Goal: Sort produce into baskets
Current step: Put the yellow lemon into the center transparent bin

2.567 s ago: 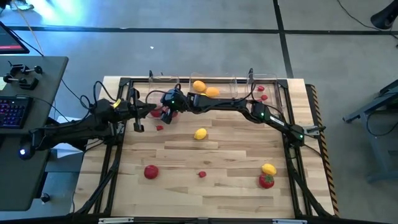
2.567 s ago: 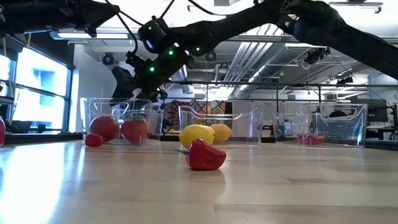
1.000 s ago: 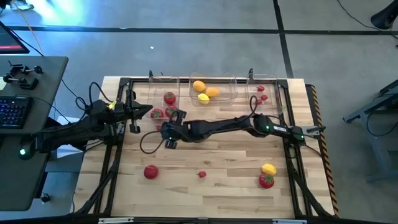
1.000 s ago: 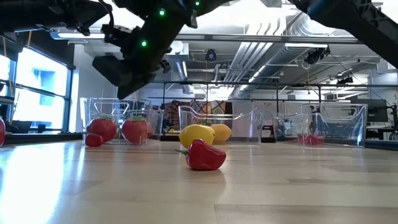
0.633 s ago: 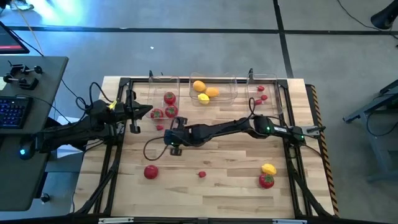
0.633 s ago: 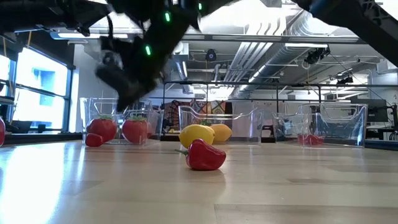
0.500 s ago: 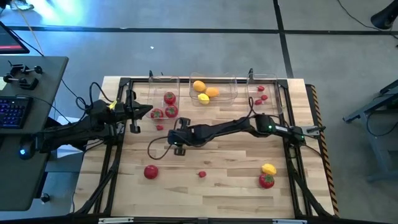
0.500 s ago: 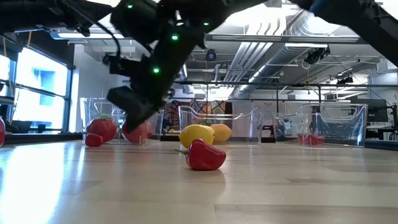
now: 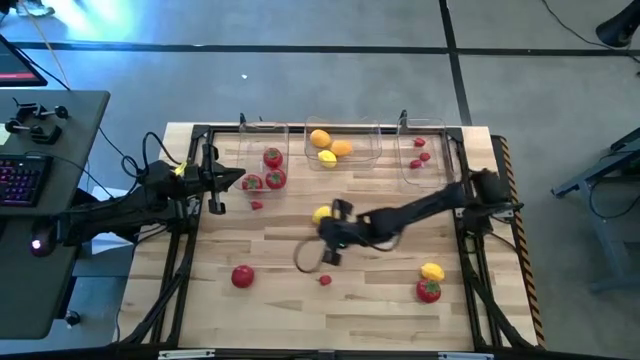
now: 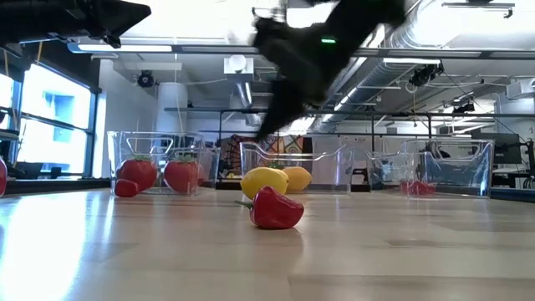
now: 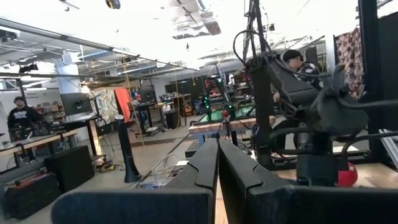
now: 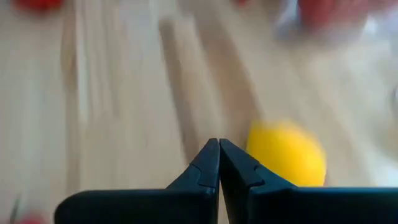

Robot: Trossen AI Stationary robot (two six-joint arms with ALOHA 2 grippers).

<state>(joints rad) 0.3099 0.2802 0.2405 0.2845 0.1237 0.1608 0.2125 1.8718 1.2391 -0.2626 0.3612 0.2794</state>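
My right gripper [image 9: 328, 242] is shut and empty. It hovers over the middle of the table, slanting down, just on the near side of a yellow lemon [image 9: 321, 214] that lies on the wood. In the right wrist view the lemon [image 12: 287, 153] shows beside the shut fingertips [image 12: 219, 149]. The left basket [image 9: 262, 150] holds tomatoes, the middle basket [image 9: 372, 145] holds citrus and the right basket [image 9: 436, 160] holds berries. On the table lie a tomato [image 9: 242, 276], a berry [image 9: 325, 280], another lemon [image 9: 432, 271] and another tomato [image 9: 428, 291]. My left gripper [image 9: 226, 181] waits shut at the left edge.
A small berry [image 9: 257, 204] lies on the wood just before the left basket. A dark cable loop [image 9: 306, 256] hangs beside my right wrist. Black frame rails run along the table's left and right sides. Bare wood lies between the loose fruits.
My right gripper has swung from beside the left basket toward the table's right and near edges, sinking a little and rolling, and now hangs over the table's middle. It has closed. The lemon that the arm covered now shows.
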